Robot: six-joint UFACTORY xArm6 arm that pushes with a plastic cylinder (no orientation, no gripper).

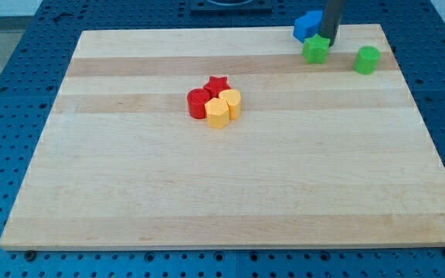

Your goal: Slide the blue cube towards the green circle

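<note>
Sitting up at about one o'clock on the wooden counter [230,193], the blue cube [307,25] is right at the far edge, and my tip [328,41] is planted just beside it at its four o'clock. No fingers on this arm to report, only the straight dark rod, so there is nothing to spread or pinch. The rod comes down from the view's top, and its lower end looks to be touching, or all but touching, the blue cube's right face, though the contact itself is hard to make out.

Now here is the crowd: a green star-shaped block [315,50] sits at about eight to nine o'clock from the tip, tucked just beside the blue cube's lower right corner. The green circle [367,59], a short cylinder, stands at about four o'clock from the blue cube, near it but clearly apart, with the rod and the green star lying between the two.

Well away, near the counter's middle, a tight cluster is packed together: a red star [218,83] at its twelve o'clock, a red cylinder [198,103] at nine o'clock, and two yellow blocks [224,108] touching each other at four o'clock. The counter rests on a blue perforated base [6,85].
</note>
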